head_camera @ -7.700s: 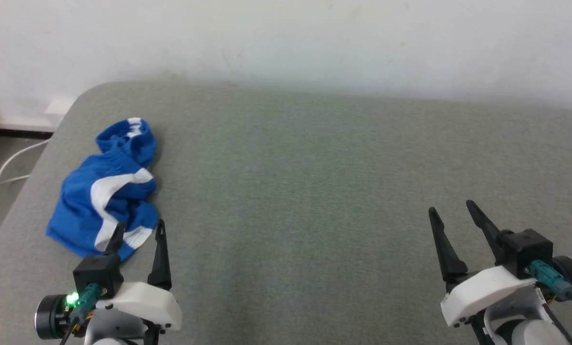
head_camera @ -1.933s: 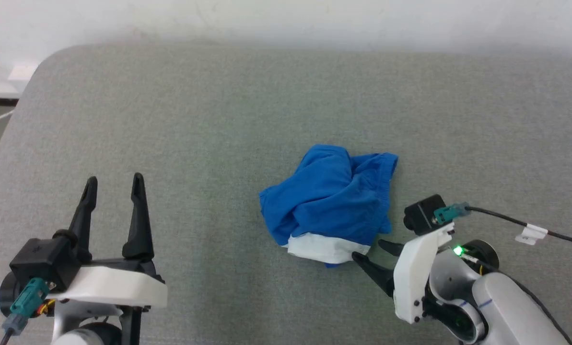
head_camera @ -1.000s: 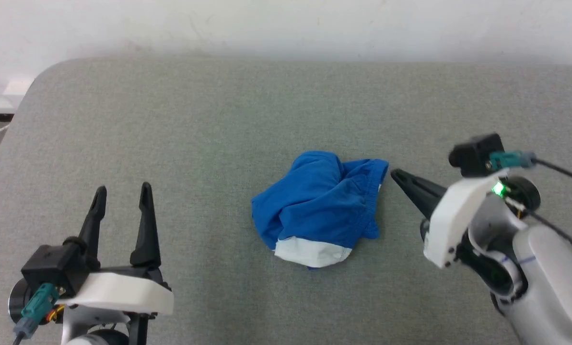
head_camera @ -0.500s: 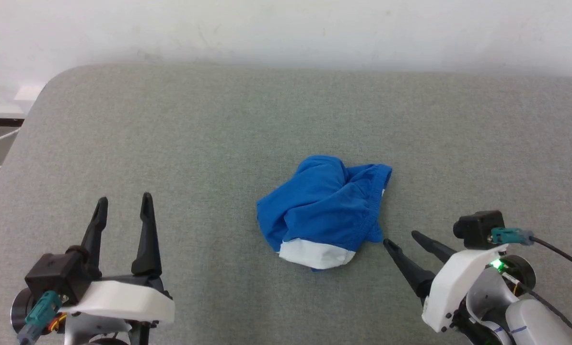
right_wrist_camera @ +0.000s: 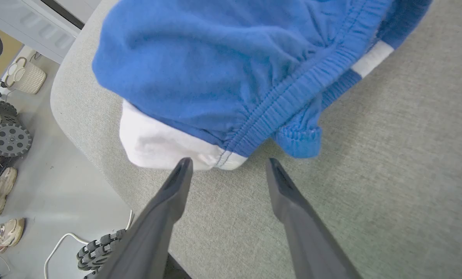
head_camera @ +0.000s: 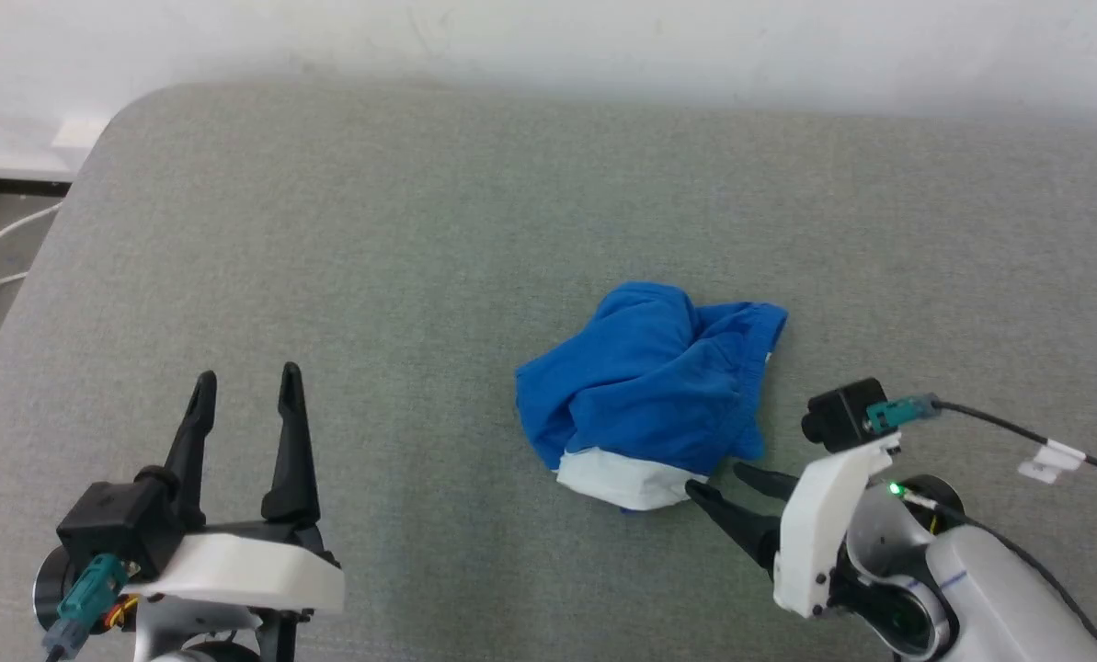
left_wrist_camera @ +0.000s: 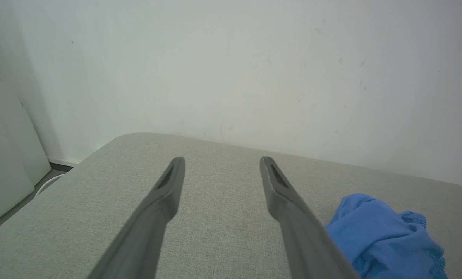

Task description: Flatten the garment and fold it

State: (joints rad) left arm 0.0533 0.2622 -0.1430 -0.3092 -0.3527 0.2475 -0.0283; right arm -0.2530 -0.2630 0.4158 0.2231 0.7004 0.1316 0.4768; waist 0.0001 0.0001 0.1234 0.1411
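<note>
Left gripper (head_camera: 247,379) lower left, fingers apart, empty, same as half a second ago. Shorts (head_camera: 654,391) crumpled on grey pad (head_camera: 373,230), centre-right, heap unchanged. Right gripper (head_camera: 719,480) lower right, fingers spread, holding nothing; tips now nearer, just beside the shorts' white edge.

— Where was the left claw (head_camera: 248,372)?
— Lower left of the frame, fingers spread and pointing up.
— And the right claw (head_camera: 715,477)?
— Lower right, fingers parted, angled toward the upper left.
</note>
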